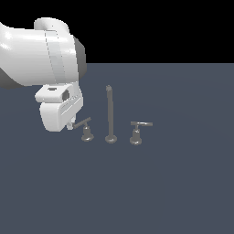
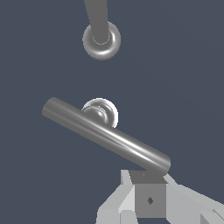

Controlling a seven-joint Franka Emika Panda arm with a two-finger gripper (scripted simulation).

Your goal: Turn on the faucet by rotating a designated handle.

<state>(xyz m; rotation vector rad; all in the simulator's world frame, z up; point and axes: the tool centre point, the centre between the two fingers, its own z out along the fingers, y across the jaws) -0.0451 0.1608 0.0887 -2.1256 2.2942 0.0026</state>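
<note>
Gripper (image 2: 150, 192): jaw spread cannot be told, fingertip (image 2: 150, 199) at handle (image 1: 83, 123) bar end | handle: nearest the exterior view's left, beside spout (image 1: 109, 112) | worktop (image 1: 160, 183)

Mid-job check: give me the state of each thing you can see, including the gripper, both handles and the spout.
Gripper: at the end of the near handle's bar; open or shut cannot be told.
Near handle: upright post, bar angled, its end at the gripper.
Far handle: untouched, bar pointing to the exterior view's right.
Spout: upright on its round foot, no water visible.
</note>
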